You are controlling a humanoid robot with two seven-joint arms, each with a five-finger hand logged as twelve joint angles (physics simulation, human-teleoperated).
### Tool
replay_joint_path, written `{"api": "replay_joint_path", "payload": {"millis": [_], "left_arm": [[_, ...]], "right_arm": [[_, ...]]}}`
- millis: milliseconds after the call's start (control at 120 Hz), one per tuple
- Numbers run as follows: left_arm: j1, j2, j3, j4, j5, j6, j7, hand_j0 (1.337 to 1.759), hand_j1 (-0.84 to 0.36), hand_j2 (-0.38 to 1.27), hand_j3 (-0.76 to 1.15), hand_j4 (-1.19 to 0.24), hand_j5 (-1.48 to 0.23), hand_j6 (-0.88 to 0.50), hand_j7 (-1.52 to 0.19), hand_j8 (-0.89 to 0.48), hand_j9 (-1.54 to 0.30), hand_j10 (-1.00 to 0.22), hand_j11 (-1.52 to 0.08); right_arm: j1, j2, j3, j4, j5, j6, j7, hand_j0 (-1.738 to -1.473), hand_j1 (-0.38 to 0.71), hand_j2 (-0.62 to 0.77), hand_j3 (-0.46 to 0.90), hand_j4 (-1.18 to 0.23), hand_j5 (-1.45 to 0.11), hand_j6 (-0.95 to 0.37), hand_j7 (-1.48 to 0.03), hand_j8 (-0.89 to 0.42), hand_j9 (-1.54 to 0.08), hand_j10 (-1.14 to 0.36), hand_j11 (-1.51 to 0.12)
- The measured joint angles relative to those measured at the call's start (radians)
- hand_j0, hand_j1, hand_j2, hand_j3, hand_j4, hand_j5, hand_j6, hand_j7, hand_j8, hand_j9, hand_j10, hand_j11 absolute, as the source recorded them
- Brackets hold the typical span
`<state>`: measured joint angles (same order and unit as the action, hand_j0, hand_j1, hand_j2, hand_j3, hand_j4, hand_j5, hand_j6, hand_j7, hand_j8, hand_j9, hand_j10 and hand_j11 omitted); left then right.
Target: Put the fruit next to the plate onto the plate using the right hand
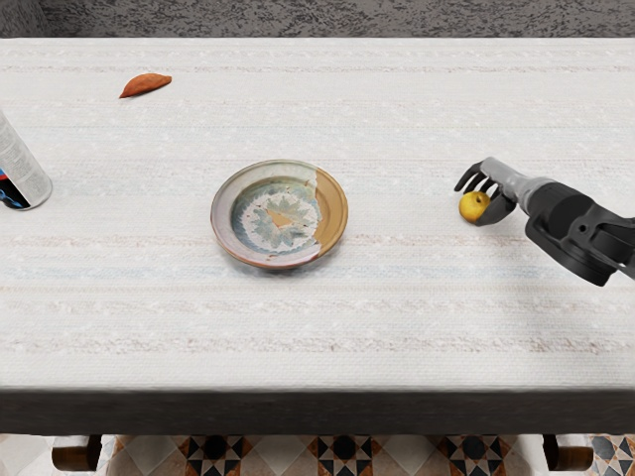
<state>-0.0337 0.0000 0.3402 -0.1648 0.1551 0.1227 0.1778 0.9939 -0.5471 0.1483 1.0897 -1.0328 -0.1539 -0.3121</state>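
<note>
Worktop [397, 317] fills your head view, pale and faintly streaked, with its near edge running across the bottom. At the far left you see a white can [20, 169], cut off by the picture's edge, with blue and red marks low on its side. It stands at about 9 o'clock from the plate, well apart from it. Next, toward the far edge, a small orange-red piece [145, 84] with pointed ends lies flat at about 10 o'clock from the plate; you cannot tell what it is. The plate [335, 213] rests near the middle, round and glazed, brown along its right rim, pale and mottled within. At 3 o'clock from the plate, well apart from it, you find the fruit [474, 205], small, round and yellow, not yet on the plate. The right hand [486, 190] meets it there, its dark arm slanting in from 4 o'clock, and arches over the fruit's top and right side. You cannot tell whether the hand is clamped on the fruit or only cupped loosely about it.
</note>
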Motion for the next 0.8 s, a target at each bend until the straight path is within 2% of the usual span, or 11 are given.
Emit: {"api": "replay_joint_path", "payload": {"millis": [125, 350, 367, 392, 633, 783, 792, 800], "left_arm": [[0.000, 0.000, 0.000, 0.000, 0.000, 0.000, 0.000, 1.658, 0.35, 0.00, 0.00, 0.00, 0.00, 0.00, 0.00, 0.00, 0.00, 0.00, 0.00], [0.000, 0.000, 0.000, 0.000, 0.000, 0.000, 0.000, 1.658, 0.35, 0.00, 0.00, 0.00, 0.00, 0.00, 0.00, 0.00, 0.00, 0.00, 0.00], [0.000, 0.000, 0.000, 0.000, 0.000, 0.000, 0.000, 1.658, 0.35, 0.00, 0.00, 0.00, 0.00, 0.00, 0.00, 0.00, 0.00, 0.00, 0.00], [0.000, 0.000, 0.000, 0.000, 0.000, 0.000, 0.000, 1.658, 0.35, 0.00, 0.00, 0.00, 0.00, 0.00, 0.00, 0.00, 0.00, 0.00, 0.00], [0.000, 0.000, 0.000, 0.000, 0.000, 0.000, 0.000, 1.658, 0.35, 0.00, 0.00, 0.00, 0.00, 0.00, 0.00, 0.00, 0.00, 0.00, 0.00], [0.000, 0.000, 0.000, 0.000, 0.000, 0.000, 0.000, 1.658, 0.35, 0.00, 0.00, 0.00, 0.00, 0.00, 0.00, 0.00, 0.00, 0.00, 0.00], [0.000, 0.000, 0.000, 0.000, 0.000, 0.000, 0.000, 1.658, 0.35, 0.00, 0.00, 0.00, 0.00, 0.00, 0.00, 0.00, 0.00, 0.00, 0.00], [0.000, 0.000, 0.000, 0.000, 0.000, 0.000, 0.000, 1.658, 0.35, 0.00, 0.00, 0.00, 0.00, 0.00, 0.00, 0.00, 0.00, 0.00, 0.00]], "right_arm": [[-0.001, 0.003, 0.000, -0.004, -0.002, -0.002, 0.001, -1.650, 0.23, 0.00, 0.00, -0.57, -0.64, -0.46, -0.69, -0.44, -0.70, -0.54, -0.69], [-0.006, 0.015, 0.004, -0.019, -0.008, 0.007, 0.000, -1.642, 0.23, -0.08, 0.00, -0.61, -0.64, -0.43, -0.72, -0.41, -0.74, -0.56, -0.74], [-0.007, 0.016, 0.004, -0.021, -0.008, 0.007, 0.000, -1.642, 0.23, -0.03, 0.00, -0.62, -0.64, -0.43, -0.72, -0.41, -0.74, -0.56, -0.74], [-0.006, 0.018, 0.004, -0.022, -0.008, 0.008, 0.000, -1.643, 0.23, -0.03, 0.00, -0.63, -0.64, -0.43, -0.73, -0.41, -0.76, -0.57, -0.75], [-0.007, 0.021, 0.004, -0.026, -0.001, 0.014, -0.003, -1.634, 0.25, -0.04, 0.00, -0.69, -0.73, -0.38, -0.81, -0.36, -0.82, -0.56, -0.82], [-0.007, 0.017, 0.004, -0.024, 0.013, 0.016, -0.001, -1.639, 0.26, 0.11, 0.00, -0.73, -0.85, -0.39, -0.90, -0.36, -0.91, -0.58, -0.92], [-0.007, 0.017, 0.004, -0.024, 0.013, 0.016, -0.001, -1.640, 0.26, 0.14, -0.06, -0.73, -0.85, -0.39, -0.90, -0.36, -0.91, -0.59, -0.93], [-0.007, 0.017, 0.004, -0.024, 0.014, 0.016, -0.001, -1.641, 0.27, 0.15, 0.07, -0.73, -0.85, -0.40, -0.90, -0.37, -0.92, -0.59, -0.93]]}}
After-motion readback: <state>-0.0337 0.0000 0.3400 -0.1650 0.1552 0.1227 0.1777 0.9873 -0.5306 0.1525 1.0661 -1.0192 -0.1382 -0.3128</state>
